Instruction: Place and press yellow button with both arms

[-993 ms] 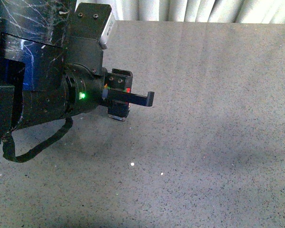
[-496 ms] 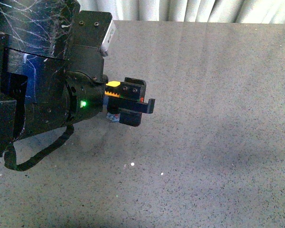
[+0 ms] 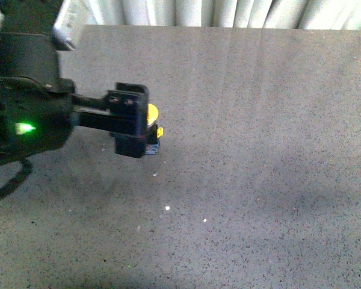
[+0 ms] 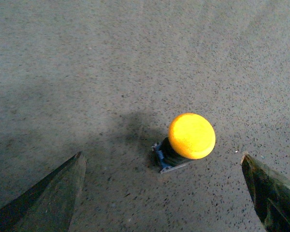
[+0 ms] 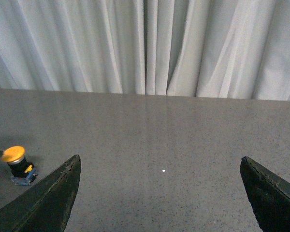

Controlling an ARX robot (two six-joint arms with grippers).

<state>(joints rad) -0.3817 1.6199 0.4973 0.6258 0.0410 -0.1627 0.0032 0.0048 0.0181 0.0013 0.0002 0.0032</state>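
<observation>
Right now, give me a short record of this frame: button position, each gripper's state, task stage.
button: small yellow button with a round mushroom cap and black body, upright on the grey speckled table, held by nothing
left gripper: open, fingers drawn back from the button, not touching it
right gripper: open, empty, apart from the button
task stage: button placed; press not yet done

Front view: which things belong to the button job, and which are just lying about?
Job: yellow button; left claw, open.
Not the job: grey table; white curtain.
</observation>
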